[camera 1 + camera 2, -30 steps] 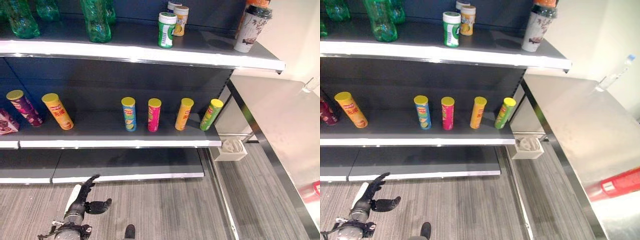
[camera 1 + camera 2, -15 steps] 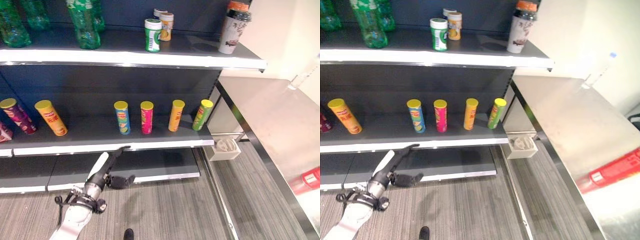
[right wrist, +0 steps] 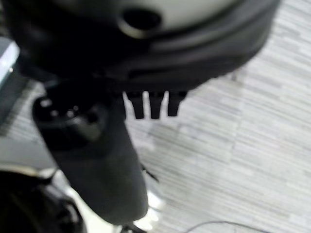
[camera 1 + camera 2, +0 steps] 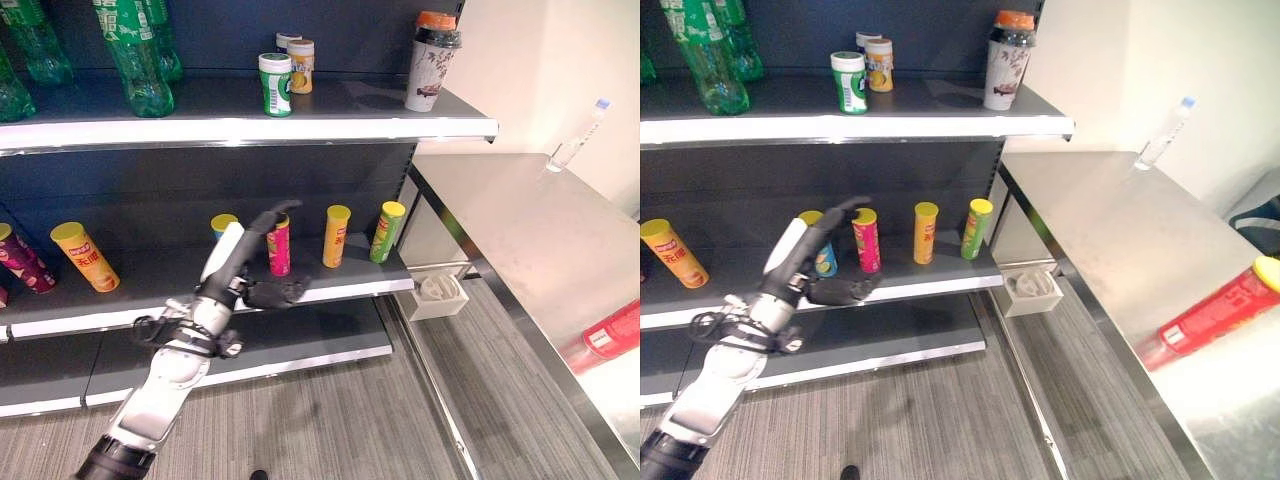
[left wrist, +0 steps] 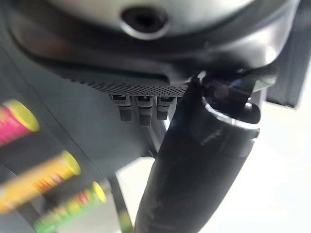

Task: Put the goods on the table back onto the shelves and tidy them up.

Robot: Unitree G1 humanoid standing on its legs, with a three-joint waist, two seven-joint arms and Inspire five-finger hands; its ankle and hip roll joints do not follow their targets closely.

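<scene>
Left hand (image 4: 240,262) raised before the middle dark shelf (image 4: 150,290), fingers straight and spread, holding nothing; it hangs near the blue tube can (image 4: 823,255) and pink tube can (image 4: 278,245). Risk: a sweep could topple them. Right hand (image 3: 92,160) relaxed over floor. Red tube can (image 4: 1215,310) stands far right on the steel table (image 4: 1110,230), near its edge. Open floor between.

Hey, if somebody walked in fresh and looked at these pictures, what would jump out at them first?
Probably the left hand, raised with straight fingers in front of the middle shelf, right by a row of upright chip cans with yellow lids. Next, the red can standing upright on the steel table to the right, and the green bottles up on the top shelf.
</scene>
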